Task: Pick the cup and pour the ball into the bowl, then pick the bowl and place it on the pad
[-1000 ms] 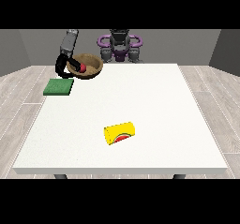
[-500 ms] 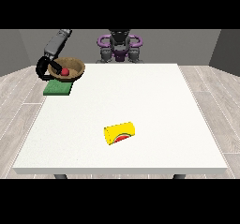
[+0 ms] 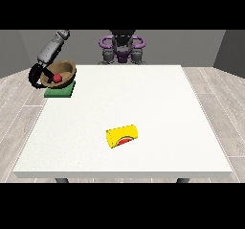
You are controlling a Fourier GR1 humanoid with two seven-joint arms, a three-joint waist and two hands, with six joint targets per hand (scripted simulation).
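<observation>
A brown bowl (image 3: 64, 70) with a red ball (image 3: 57, 78) inside is tilted over the green pad (image 3: 59, 91) at the table's far left. The black hand at the view's left (image 3: 36, 75) curls around the bowl's left rim. I cannot tell whether the bowl touches the pad. A yellow cup (image 3: 122, 135) with a red and green picture on its side wall lies on its side near the table's middle, apart from both hands. The hand at the view's right (image 3: 139, 56) stays close to the robot's torso, too small to read.
The white table (image 3: 158, 108) stretches wide to the right of the pad and around the cup. The pad lies near the table's left edge. The robot's torso (image 3: 123, 46) stands behind the far edge.
The hand at the view's left has carried the bowl with the ball leftward and lower, from beside the pad's far right corner to right above the pad. The cup has not moved.
</observation>
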